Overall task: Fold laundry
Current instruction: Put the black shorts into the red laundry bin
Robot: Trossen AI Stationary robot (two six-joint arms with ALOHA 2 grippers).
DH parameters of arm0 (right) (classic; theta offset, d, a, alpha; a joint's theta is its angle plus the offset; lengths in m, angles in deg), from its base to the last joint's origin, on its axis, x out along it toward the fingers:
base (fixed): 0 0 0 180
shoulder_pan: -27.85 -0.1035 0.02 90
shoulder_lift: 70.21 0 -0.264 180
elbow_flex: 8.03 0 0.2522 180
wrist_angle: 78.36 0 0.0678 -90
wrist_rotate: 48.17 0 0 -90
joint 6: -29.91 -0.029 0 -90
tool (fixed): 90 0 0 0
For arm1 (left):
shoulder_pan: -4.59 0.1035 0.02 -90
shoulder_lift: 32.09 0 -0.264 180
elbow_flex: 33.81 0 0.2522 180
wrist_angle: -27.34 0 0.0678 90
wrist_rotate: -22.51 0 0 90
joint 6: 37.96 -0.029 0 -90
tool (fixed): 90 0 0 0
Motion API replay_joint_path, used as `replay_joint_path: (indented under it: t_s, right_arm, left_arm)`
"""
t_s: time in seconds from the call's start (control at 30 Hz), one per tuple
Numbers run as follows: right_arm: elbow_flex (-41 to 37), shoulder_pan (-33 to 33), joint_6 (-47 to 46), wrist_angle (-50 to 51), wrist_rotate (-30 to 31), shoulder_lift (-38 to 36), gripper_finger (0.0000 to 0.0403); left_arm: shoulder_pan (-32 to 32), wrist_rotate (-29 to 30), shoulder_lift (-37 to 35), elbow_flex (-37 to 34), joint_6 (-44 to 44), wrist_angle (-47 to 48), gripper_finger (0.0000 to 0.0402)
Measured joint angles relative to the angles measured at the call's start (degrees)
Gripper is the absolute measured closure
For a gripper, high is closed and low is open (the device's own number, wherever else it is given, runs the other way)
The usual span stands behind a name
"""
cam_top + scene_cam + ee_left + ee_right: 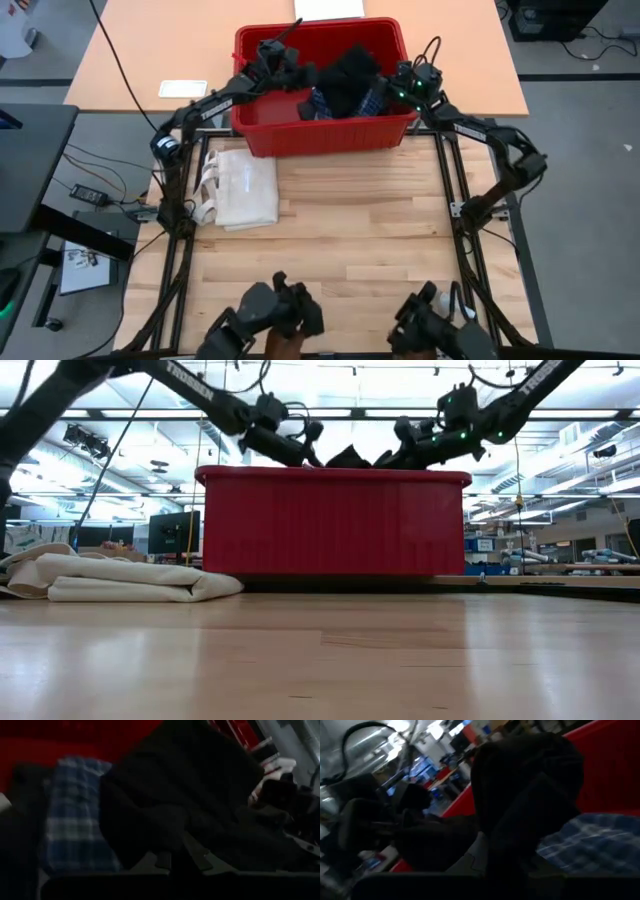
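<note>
I see a folded cream cloth (pixel 243 188) lying near the table's (pixel 350 250) left edge. My left gripper (pixel 306 76) is clamped shut on the black garment (pixel 350 75), lifted over the red bin (pixel 325 135) at the far edge (plaid garment (pixel 322 106) underneath). My right gripper (pixel 384 88) pinches the same black garment from the other side.

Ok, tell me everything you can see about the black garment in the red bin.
The black garment is plain, soft dark cloth, bunched and creased, lifted so it peaks above the rim of the red bin. It sits over the blue-and-white plaid garment, which lies lower in the bin. The left pincer and right pincer are both shut on it from opposite sides, holding it up between them.
</note>
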Motion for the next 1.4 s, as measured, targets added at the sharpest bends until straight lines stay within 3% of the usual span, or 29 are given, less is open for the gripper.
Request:
replay_joint_path:
  t_s: [0.13,0.23,0.37,0.6,0.7,0.8,0.9,1.17,1.4]
  right_arm:
    - [1.63,0.42,1.38,0.99,4.64,2.54,0.0358]
    - [4.76,1.03,1.35,6.31,3.89,4.74,0.0335]
    - [9.56,1.57,1.91,12.54,2.95,6.76,0.0267]
    - [14.8,4.38,2.73,25.2,-0.21,5.24,0.0119]
    - [17.79,5.14,5.92,34.93,2.86,2.77,0.0087]
    - [20.88,5.22,10.42,45.3,7.34,1.53,0.008]
    - [23.35,4.42,14.09,49.17,8.94,0.13,0.0085]
    - [24.24,1.08,17.34,44.26,2.34,-0.02,0.0098]
    - [24.21,-0.68,13.52,43.33,-5.7,0.0,0.0099]
  left_arm:
    - [0.99,2.11,3.01,0.0,-0.44,-4.45,0.039]
    - [1.12,3.22,5.08,0.0,-0.4,-4.96,0.038]
    - [0.71,3.68,6.79,0.0,-0.56,-5.0,0.0348]
    - [-0.31,2.47,6.9,0.0,-3.53,-4.87,0.0255]
    - [-0.52,-0.02,6.74,0.0,-3.89,-4.46,0.0218]
    - [-0.52,-1.92,6.72,0.0,-4.03,-1.51,0.0192]
    - [-0.1,-3.81,6.72,0.0,-7.18,3.38,0.0181]
    - [1.49,-7.28,5.89,-0.02,-14.73,6.12,0.0171]
    - [2.36,-7.25,3.94,-0.04,-24.77,8.56,0.0118]
